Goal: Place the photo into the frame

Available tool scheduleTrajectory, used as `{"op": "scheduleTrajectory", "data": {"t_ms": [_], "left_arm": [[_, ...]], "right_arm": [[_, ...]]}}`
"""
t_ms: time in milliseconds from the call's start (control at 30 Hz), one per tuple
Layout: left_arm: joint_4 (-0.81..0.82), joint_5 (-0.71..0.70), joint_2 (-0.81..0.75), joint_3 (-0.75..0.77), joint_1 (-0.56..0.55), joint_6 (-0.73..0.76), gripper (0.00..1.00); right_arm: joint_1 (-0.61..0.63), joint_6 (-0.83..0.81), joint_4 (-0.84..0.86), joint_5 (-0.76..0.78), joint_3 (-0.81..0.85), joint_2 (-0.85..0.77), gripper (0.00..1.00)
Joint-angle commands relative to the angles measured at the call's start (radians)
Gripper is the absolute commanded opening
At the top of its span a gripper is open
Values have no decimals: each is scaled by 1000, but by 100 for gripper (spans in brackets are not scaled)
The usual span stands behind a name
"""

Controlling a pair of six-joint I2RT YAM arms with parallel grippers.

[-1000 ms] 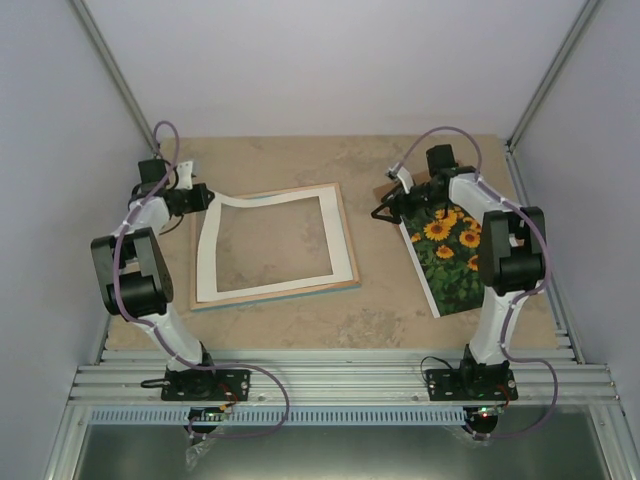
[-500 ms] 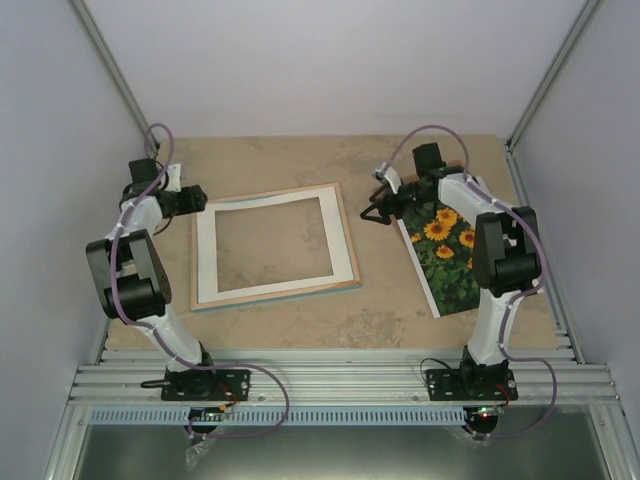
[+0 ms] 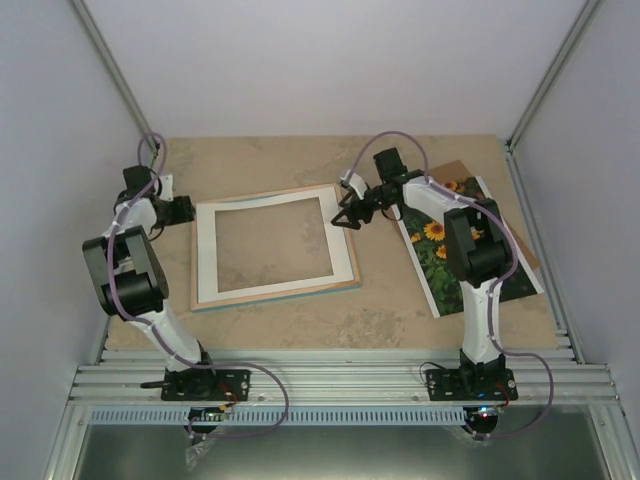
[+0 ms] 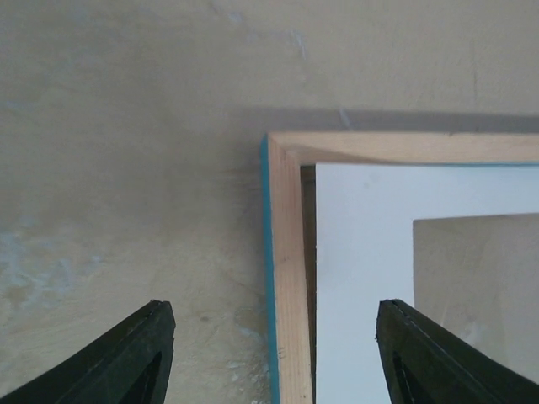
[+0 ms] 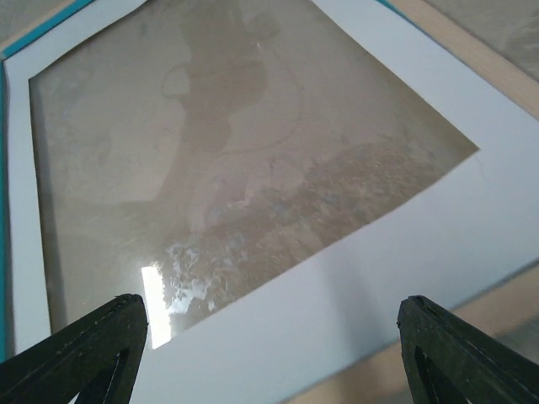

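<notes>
My right end effector (image 3: 350,217) (image 5: 269,341) stands wide, its two fingers well apart and gripping nothing, poised over the right side of the frame (image 3: 282,291). That arm reaches from its base up and leftward across the table (image 3: 300,160), elbow bent, and its forearm crosses over the upper part of the photo (image 3: 442,268). The photo lies flat on the right of the table, well apart from the frame, on a brown panel (image 3: 452,166) that shows past its far corner. My right wrist view adds what the top view cannot: the window inside the white mat (image 5: 404,236) is glossy, with a bright glare and the arm's reflection on it, and a strip of the frame's (image 5: 476,46) pale wood runs outside the mat. My left end effector (image 3: 184,209) (image 4: 271,337) is only partly open and also empty, at the frame's far left corner, its arm folded close along the left wall. Its wrist view shows that corner's wood (image 4: 286,252) with a turquoise line outside and the mat (image 4: 362,278) seated inside.
</notes>
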Motion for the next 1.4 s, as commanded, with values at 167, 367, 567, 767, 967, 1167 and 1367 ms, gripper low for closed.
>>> {"op": "scheduleTrajectory", "data": {"t_ms": [167,367,567,767,967,1167,1367], "left_arm": [[-19,-23,120,-18,-42,-27,61],[-15,-28,163,-31,-74,-40,38],[10,5,160,-59,-147,-80,28],[61,30,154,-76,-233,-136,30],[60,19,145,-25,-239,-126,48],[75,63,-15,-6,-240,-43,72],[99,90,-107,-3,-387,73,79]], "right_arm": [[41,12,58,71,22,85,83],[40,-5,31,114,-11,93,82],[10,-40,-23,156,-69,63,79],[-61,-78,-70,183,-163,-4,79],[-137,-136,-197,34,-138,-95,80],[-258,-126,-311,-23,-55,-188,82],[-431,-224,-392,43,-109,-260,82]]}}
